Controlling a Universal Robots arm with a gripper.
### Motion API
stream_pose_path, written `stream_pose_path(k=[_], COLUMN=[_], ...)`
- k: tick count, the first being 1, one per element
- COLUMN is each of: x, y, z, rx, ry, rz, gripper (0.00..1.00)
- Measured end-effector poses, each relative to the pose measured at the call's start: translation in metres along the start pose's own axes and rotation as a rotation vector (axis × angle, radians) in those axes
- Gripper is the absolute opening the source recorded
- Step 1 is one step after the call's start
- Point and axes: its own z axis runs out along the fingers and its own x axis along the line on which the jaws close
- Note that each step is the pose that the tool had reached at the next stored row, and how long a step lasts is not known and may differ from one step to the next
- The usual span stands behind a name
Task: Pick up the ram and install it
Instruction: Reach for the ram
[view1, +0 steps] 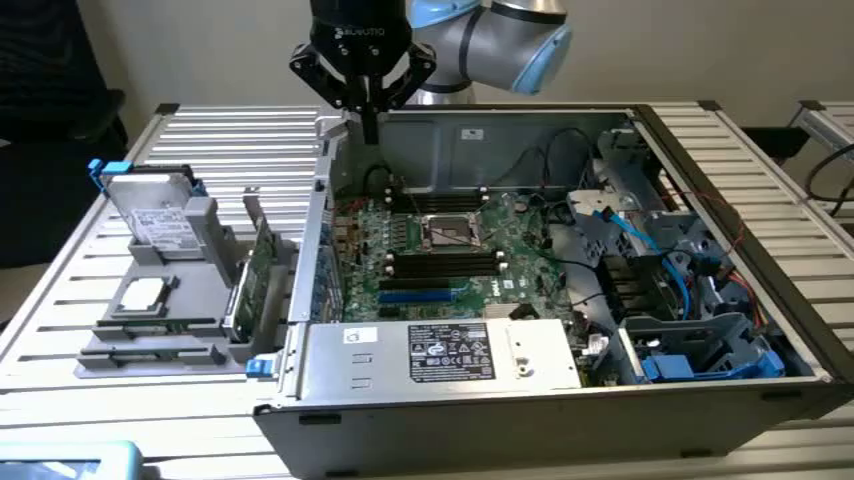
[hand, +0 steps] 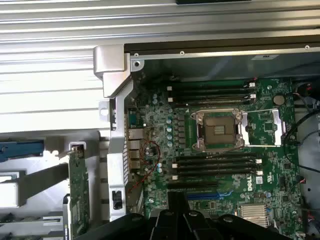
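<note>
**A:** Exterior view first: where is the gripper (view1: 370, 133)?

**B:** Upper centre of the frame, hanging over the back corner of the open computer case (view1: 534, 125). Its fingers (view1: 368, 118) point down, pressed together with nothing between them.

**A:** And the ram (view1: 248, 290)?

**B:** Not picked up, as I read it. A slim green board stands on edge in the grey holder (view1: 160, 350) on the bench (view1: 227, 130), left of centre in the frame and just outside the case's side wall. I take that for an expansion card, and a thin stick low at the front of the holder for the ram, though its outline is hard to make out.

**A:** So which way from the fingers?

**B:** Down and to the left in the frame, across that wall and well apart from them. Its long axis runs roughly square to the wall.

**A:** How does that compare with the memory slots (view1: 447, 262)?

**B:** They're empty and run across the frame. In the wrist view too, the ram (hand: 77, 190) lies roughly parallel to the slots (hand: 215, 162), with the gripper (hand: 176, 200) nearer the slots.
</note>
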Motion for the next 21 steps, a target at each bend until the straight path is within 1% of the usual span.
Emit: stream_pose_path(k=[14,17,21], x=[0.001,0.006,0.016], y=[-0.0006,-0.0013,-0.0028], z=[0.0009,0.0009,0.0007], rx=[0.0001,0.0001,0.0001], ry=[-0.0001,-0.0001,-0.0001], rz=[0.001,0.002,0.002], gripper=[0.11,0.11,0.11])
